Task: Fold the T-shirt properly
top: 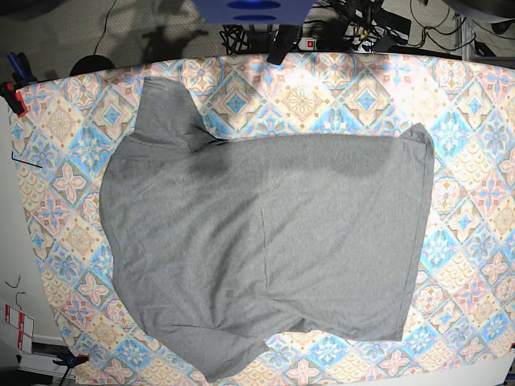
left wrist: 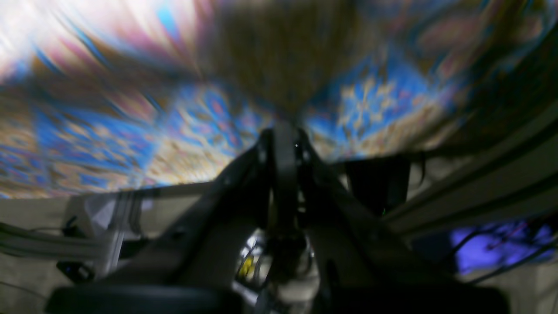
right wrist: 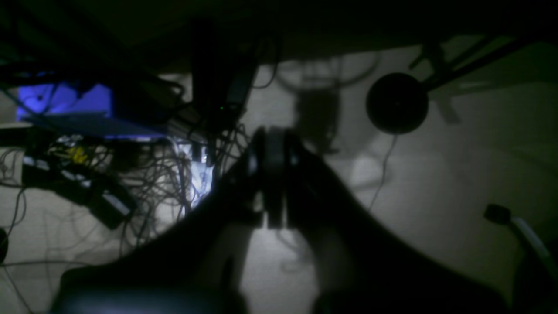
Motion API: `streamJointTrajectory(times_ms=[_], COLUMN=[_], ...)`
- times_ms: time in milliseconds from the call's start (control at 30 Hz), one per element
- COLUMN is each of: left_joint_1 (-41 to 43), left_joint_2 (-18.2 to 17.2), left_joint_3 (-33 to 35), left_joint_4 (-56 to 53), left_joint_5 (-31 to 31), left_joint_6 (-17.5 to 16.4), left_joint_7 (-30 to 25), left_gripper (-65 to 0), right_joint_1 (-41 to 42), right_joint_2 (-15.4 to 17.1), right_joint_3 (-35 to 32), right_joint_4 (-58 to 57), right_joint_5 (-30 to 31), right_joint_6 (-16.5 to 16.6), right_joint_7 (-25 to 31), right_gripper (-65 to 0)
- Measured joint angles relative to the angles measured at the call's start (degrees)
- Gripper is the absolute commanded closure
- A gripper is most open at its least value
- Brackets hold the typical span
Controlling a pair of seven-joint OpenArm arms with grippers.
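1. The T-shirt (top: 265, 249) lies spread flat on the patterned tablecloth (top: 475, 185), filling the middle of the bench; nothing is folded yet, so by my reading the task is at its very start.
2. Its long axis runs from the bench's left edge to its right edge in the base view; the straight hem lies toward the right edge, the shoulders toward the left edge; one sleeve reaches toward the far-left corner, the other toward the near edge.
3. Neither arm shows in the base view; both seem held back beyond the far edge.
4. The left gripper (left wrist: 283, 144) has its fingers pressed together, holding nothing; its blurred view looks across tablecloth, with no grey cloth that can be made out.
5. The right gripper (right wrist: 272, 144) also has its jaws together and empty; its dark view shows only floor and cables (right wrist: 144, 183).
6. So the shirt lies forward of both grippers, across the far edge; which arm is nearer cannot be told; I judge each would take the side of the shirt nearest it.
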Motion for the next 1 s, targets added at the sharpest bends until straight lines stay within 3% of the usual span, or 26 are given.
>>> streamJointTrajectory(times_ms=[133,333,533,667,800,867,1000], left_joint_1=[4.76,5.79,6.64,6.86,7.30,7.91,9.27], left_joint_2=[0.52,0.66,6.25,8.46,9.31,9.31,9.29], left_joint_3=[-3.91,-3.93,-5.95,-7.63,-8.55,-8.50,-8.46], left_joint_4=[12.61,23.17,29.49,33.11,37.94,42.29,51.76], left_joint_5=[-0.26,-0.11,-0.11,-0.09,-0.48,-0.07,-0.31], left_joint_6=[0.02,0.00,0.04,0.02,0.04,0.02,0.07], left_joint_7=[-0.02,0.04,0.39,0.24,1.22,7.39,18.21], left_gripper=[0.0,0.0,0.0,-9.4,-11.3,-11.4,-11.9], right_joint_1=[-1.22,-9.03,-15.74,-19.58,-23.50,-24.24,-24.85], right_joint_2=[0.07,0.20,2.14,4.92,8.48,10.05,12.83], right_joint_3=[-0.02,-1.79,-6.03,-6.10,-6.01,-5.90,-5.75], right_joint_4=[3.10,20.65,40.15,50.73,65.46,72.85,82.53], right_joint_5=[-0.07,0.11,-0.63,0.11,0.66,0.39,0.52], right_joint_6=[0.00,-0.02,0.02,-0.02,-0.07,-0.07,0.00], right_joint_7=[-0.13,-0.39,-0.44,-2.14,-13.29,-19.96,-27.67], right_gripper=[0.0,-0.1,-0.2,-0.2,-0.2,-0.2,-0.2])
